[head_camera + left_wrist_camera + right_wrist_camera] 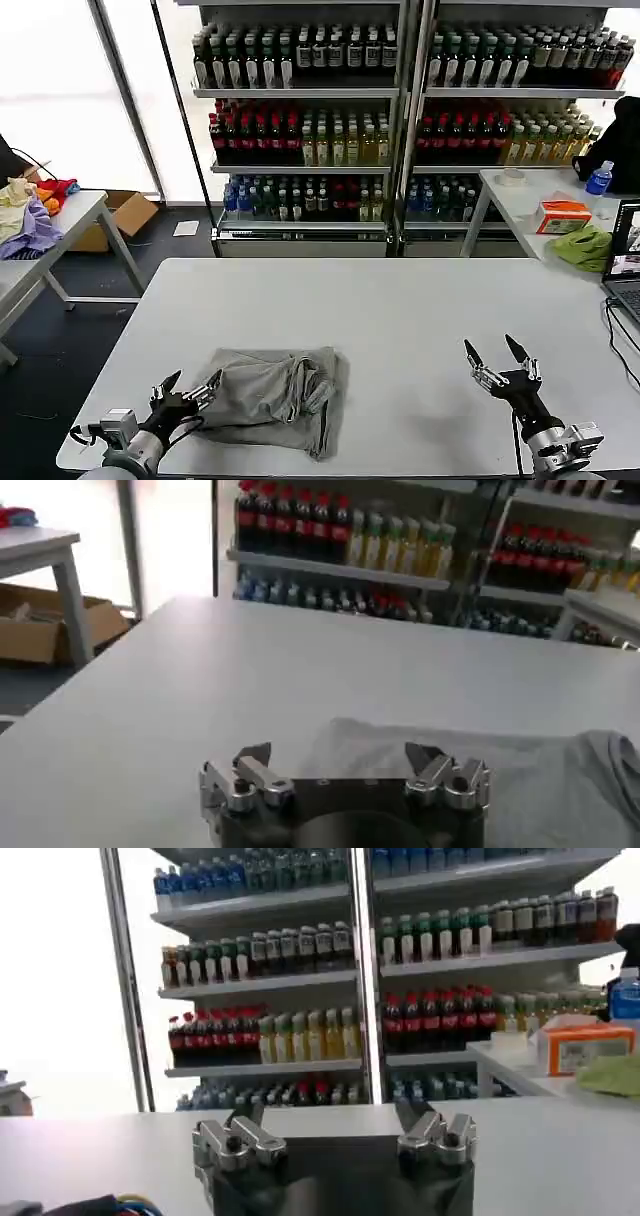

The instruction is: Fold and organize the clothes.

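Note:
A light grey shirt [272, 396] lies folded in a rough bundle on the white table [400, 310], near the front left. My left gripper [190, 385] stands open right at the bundle's left edge, nothing between its fingers. In the left wrist view the shirt [520, 780] spreads just beyond the open left gripper [340, 755]. My right gripper [497, 353] is open above bare table at the front right, well apart from the shirt; the right wrist view shows the right gripper [335, 1116] open with only tabletop ahead.
Shelves of drink bottles [400, 110] stand behind the table. A side table at the left carries a pile of coloured clothes [30, 205], with a cardboard box [125, 215] below. At the right a second table holds an orange box [562, 215], green cloth [585, 247] and a laptop [625, 260].

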